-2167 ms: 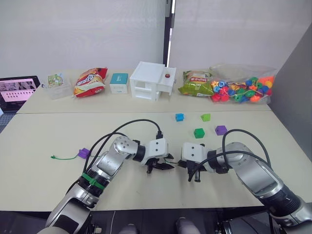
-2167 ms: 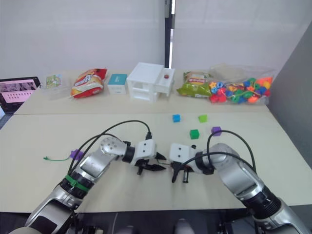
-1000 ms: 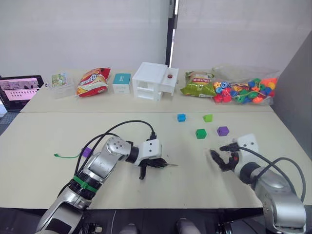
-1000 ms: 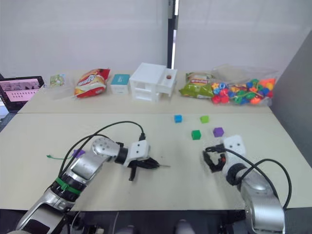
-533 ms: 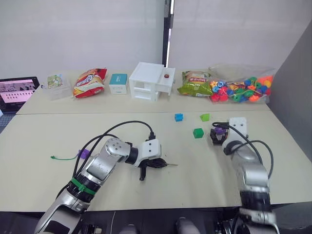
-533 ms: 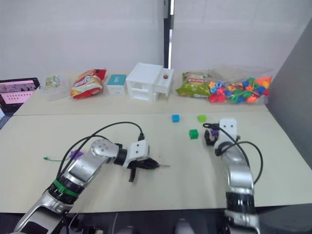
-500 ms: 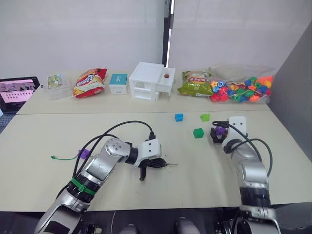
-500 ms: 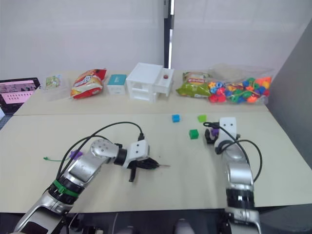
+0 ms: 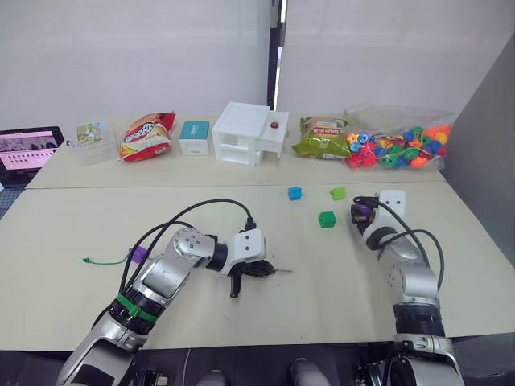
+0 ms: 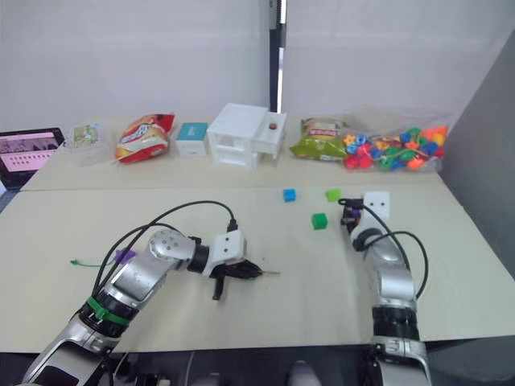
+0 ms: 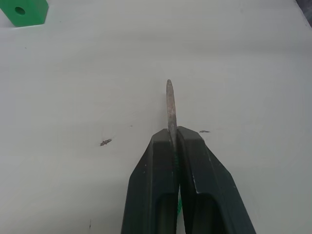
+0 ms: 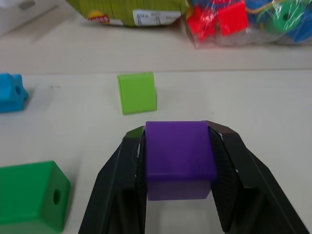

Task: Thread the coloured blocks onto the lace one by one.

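The right hand [image 12: 178,161] is gripping a purple block [image 12: 178,156] between its two black fingers, over the far right part of the table [image 9: 72,233], close beside the other loose blocks. The light green block [image 12: 137,91] is lying just beyond it, the blue block [image 12: 10,92] further to the robot's left, and the dark green block [image 12: 30,195] nearer, showing the hole in its side face.

The left hand [image 11: 171,139] is pinching the lace [image 9: 109,259] shut near its stiff dark tip [image 11: 169,105], which is sticking out past the fingertips above the middle of the table. The lace's tail is trailing away to the robot's left, where a second purple block [image 9: 138,254] is sitting on it (apparently already threaded, though the hole itself is too small to check).

So the step in hand looks like picking up the next block. The next move calls for carrying the purple block across to the tip, well apart from it at present, and turning it so its hole faces the tip. Which way that hole is pointing inside the grip cannot be told.
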`<state>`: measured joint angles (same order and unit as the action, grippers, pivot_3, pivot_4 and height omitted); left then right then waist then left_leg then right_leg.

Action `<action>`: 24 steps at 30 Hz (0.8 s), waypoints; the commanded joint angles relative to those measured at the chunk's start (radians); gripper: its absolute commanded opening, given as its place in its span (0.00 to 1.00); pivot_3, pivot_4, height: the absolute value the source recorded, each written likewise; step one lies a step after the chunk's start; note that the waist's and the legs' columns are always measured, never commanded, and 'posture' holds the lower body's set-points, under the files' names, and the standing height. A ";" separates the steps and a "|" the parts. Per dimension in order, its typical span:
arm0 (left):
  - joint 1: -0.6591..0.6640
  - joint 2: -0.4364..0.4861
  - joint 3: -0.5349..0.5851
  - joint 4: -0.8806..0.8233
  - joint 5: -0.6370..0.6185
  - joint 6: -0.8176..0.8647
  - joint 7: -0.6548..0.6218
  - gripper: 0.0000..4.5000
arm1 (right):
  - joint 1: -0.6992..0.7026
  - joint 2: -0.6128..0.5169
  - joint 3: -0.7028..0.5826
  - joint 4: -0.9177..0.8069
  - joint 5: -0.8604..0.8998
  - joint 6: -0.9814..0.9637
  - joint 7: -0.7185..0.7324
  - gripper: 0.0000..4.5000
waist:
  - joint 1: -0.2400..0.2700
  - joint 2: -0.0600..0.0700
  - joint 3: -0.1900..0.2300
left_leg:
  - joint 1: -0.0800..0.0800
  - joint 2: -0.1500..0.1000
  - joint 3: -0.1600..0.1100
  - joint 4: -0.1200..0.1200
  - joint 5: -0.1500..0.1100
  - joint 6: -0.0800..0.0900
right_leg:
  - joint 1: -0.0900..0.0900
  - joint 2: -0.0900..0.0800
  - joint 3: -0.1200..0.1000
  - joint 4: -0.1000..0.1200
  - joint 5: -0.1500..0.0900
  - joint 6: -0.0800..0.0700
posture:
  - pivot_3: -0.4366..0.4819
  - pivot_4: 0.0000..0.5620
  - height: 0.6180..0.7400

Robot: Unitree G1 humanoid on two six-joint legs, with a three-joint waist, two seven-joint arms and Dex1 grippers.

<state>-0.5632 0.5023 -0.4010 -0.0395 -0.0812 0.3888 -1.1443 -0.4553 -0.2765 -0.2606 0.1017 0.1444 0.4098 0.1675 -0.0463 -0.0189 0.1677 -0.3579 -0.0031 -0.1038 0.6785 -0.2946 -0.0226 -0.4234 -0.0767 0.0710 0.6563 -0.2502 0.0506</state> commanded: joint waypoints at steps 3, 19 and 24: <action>-0.011 0.011 0.024 -0.005 -0.011 -0.025 -0.001 0.00 | 0.137 0.052 0.060 -0.690 0.082 0.330 -0.104 0.26 | 0.001 0.003 -0.001 | -0.003 0.000 -0.001 0.000 0.000 0.000 | -0.002 0.001 -0.001 0.002 0.000 0.000 | 0.48 0.27 1.00; -0.027 0.031 0.041 -0.006 -0.025 -0.012 -0.030 0.00 | 0.513 0.198 0.466 -0.919 0.017 0.631 -0.291 0.26 | 0.003 0.003 -0.001 | -0.001 0.000 -0.002 0.001 0.000 0.000 | 0.000 0.000 -0.002 -0.001 0.000 0.000 | 0.48 0.27 1.00; -0.021 0.050 0.052 -0.019 -0.025 -0.006 -0.032 0.00 | 0.541 0.237 0.465 -0.848 0.027 0.543 -0.271 0.26 | -0.005 0.002 -0.001 | 0.002 0.001 -0.002 0.000 0.000 0.000 | 0.002 0.002 -0.001 -0.001 0.000 0.000 | 0.48 0.27 1.00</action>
<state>-0.5715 0.5448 -0.3713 -0.0247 -0.0851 0.3785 -1.1714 0.0787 -0.0525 0.1995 -0.7598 0.1668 0.9803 -0.1149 -0.0511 -0.0167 0.1666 -0.3559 -0.0019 -0.1056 0.6784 -0.2946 -0.0225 -0.4216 -0.0749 0.0697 0.6553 -0.2507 0.0504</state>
